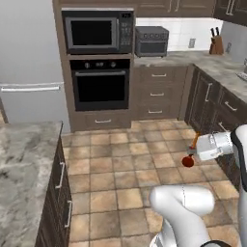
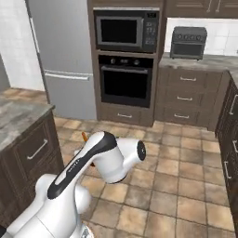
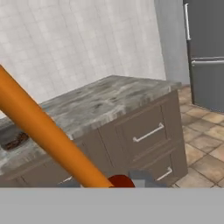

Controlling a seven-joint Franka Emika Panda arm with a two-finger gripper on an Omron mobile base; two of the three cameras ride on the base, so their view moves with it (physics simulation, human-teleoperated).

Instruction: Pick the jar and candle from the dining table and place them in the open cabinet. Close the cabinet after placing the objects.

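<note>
My gripper (image 1: 195, 153) hangs over the tiled floor at the right, shut on the candle (image 1: 193, 143). The thin orange stick slants up from the fingers, and its dark red base (image 1: 188, 161) hangs below them. In the hand view the candle (image 3: 48, 131) crosses diagonally, its red base between my gripper's (image 3: 107, 181) tips. A bit of orange candle (image 2: 84, 136) peeks out behind my arm. The marble-topped dining table (image 1: 21, 164) stands at the left. A glassy shape with brown contents, apparently the jar (image 3: 15, 140), rests on the dining table (image 3: 105, 98). Dark wall cabinet doors (image 1: 231, 8) line the top edge.
A grey fridge (image 1: 29, 62) stands at the back left beside a built-in microwave (image 1: 99, 31) and oven (image 1: 100, 84). A toaster oven (image 1: 151, 41) and knife block (image 1: 216, 44) sit on the far counter. Base drawers (image 1: 212, 103) run along the right.
</note>
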